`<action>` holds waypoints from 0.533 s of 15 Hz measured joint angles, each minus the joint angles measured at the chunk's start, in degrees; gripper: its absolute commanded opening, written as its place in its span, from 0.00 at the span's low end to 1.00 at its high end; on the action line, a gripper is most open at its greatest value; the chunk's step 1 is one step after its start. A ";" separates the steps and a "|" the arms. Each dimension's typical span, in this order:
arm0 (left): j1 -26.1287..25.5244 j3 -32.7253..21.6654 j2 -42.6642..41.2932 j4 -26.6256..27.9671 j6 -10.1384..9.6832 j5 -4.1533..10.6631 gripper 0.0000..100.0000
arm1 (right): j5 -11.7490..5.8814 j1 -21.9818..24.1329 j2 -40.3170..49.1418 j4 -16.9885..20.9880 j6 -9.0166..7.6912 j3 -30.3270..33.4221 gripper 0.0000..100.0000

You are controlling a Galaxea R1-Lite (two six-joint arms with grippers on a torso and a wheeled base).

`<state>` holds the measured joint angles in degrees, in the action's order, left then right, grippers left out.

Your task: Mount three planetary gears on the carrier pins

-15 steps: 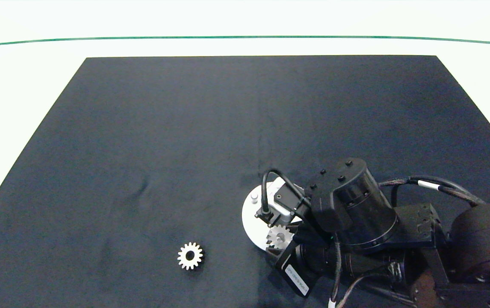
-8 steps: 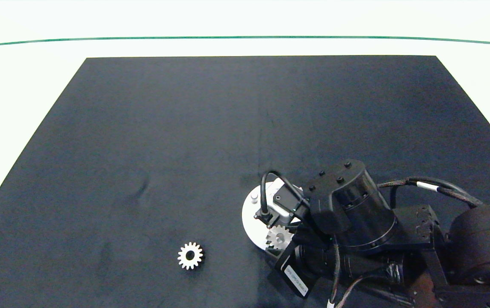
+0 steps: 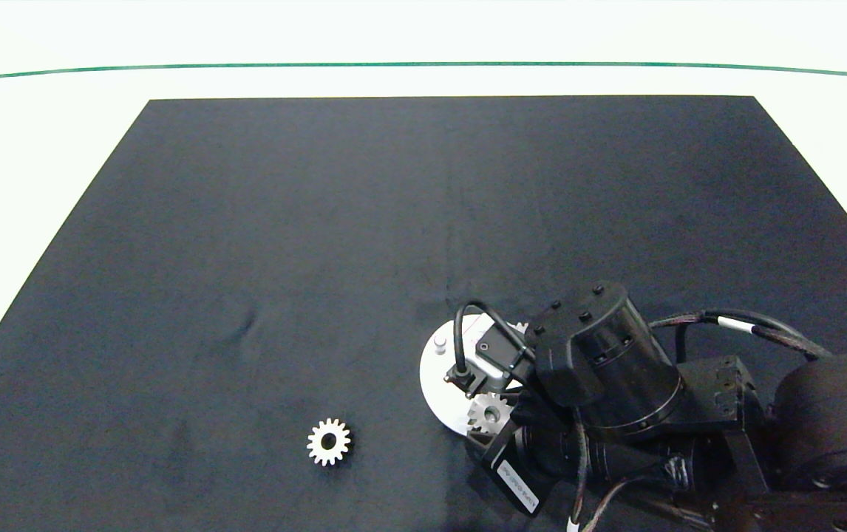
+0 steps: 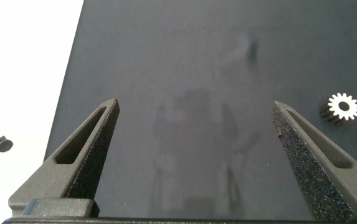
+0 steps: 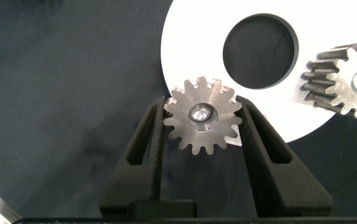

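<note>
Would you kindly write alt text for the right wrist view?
The right gripper holds a planetary gear between its two fingers, the gear's bore over a carrier pin at the white disc's edge. A second gear sits on the disc beyond its centre hole.

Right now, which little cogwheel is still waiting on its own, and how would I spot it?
Start at the big black mat and find the white disc near its front edge, where the right pincer grips one gear. The loose gear lies flat on bare mat to the disc's left, untouched and apart from everything.
</note>
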<state>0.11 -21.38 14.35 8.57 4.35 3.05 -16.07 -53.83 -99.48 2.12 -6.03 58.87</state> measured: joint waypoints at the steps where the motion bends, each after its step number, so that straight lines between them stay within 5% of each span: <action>1: -0.01 0.06 -0.10 0.00 0.02 -0.02 1.00 | -0.35 -0.07 -0.05 -0.01 0.00 -0.05 0.25; 3: -0.01 0.17 -0.18 0.02 0.02 0.00 1.00 | -0.46 -0.10 -0.11 -0.01 -0.02 -0.07 0.25; 4: -0.04 0.24 -0.18 0.00 0.02 0.00 1.00 | -0.55 -0.11 -0.11 -0.01 0.00 -0.09 1.00; 8: -0.04 0.22 -0.21 0.77 0.00 -0.02 1.00 | -0.46 -0.16 -0.09 -0.39 0.41 -0.02 1.00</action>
<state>0.07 -21.16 14.14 9.34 4.35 3.02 -16.53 -53.99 -99.56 1.73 -5.62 58.84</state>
